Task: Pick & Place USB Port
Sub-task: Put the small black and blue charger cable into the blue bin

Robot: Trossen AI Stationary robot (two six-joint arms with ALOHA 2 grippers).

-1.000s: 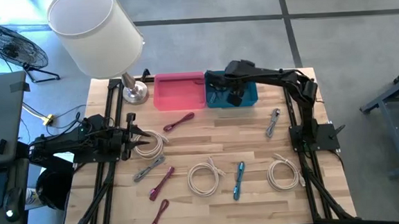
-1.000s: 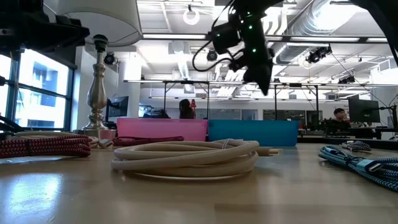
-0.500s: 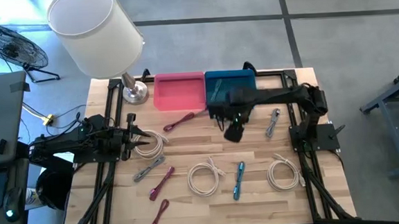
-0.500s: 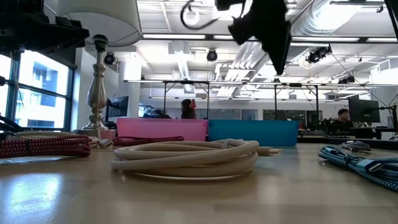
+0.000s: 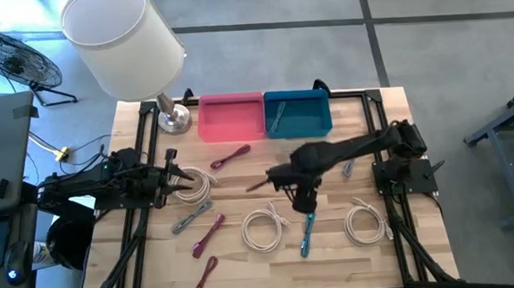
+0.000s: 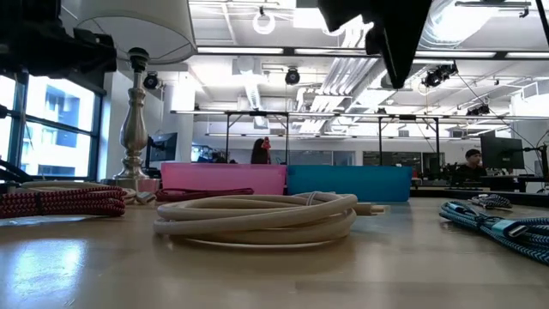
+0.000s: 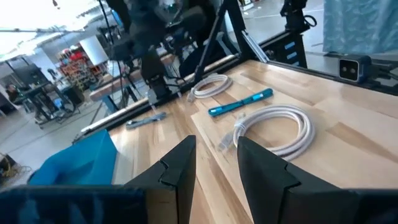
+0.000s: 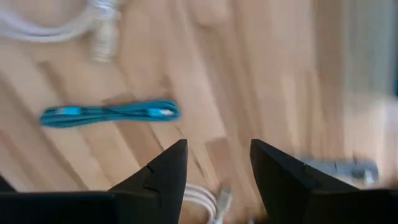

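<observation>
Several bundled USB cables lie flat on the wooden table: a blue one (image 5: 307, 232) (image 8: 109, 114), white coils (image 5: 264, 228) (image 5: 365, 222) (image 5: 192, 185), red ones (image 5: 229, 156) (image 5: 207, 235) and grey ones (image 5: 192, 218) (image 5: 352, 156). A pink bin (image 5: 230, 117) and a blue bin (image 5: 297, 113) stand at the far edge, and a thin cable lies in the blue bin. My right gripper (image 5: 303, 195) (image 8: 214, 168) hangs open over the table's middle, just beyond the blue cable, touching nothing. My left gripper (image 5: 186, 175) (image 7: 217, 165) waits open at the left, beside a white coil.
A lamp with a white shade (image 5: 121, 36) stands on the far left corner, its metal base (image 5: 173, 120) next to the pink bin. A thin red cable (image 5: 204, 277) lies near the near edge. People sit in the room beyond the table.
My right arm has swung from over the blue bin toward the table's near edge and somewhat left. It now hangs over the middle of the table near the blue cable. The left arm and the cables on the table have stayed put.
</observation>
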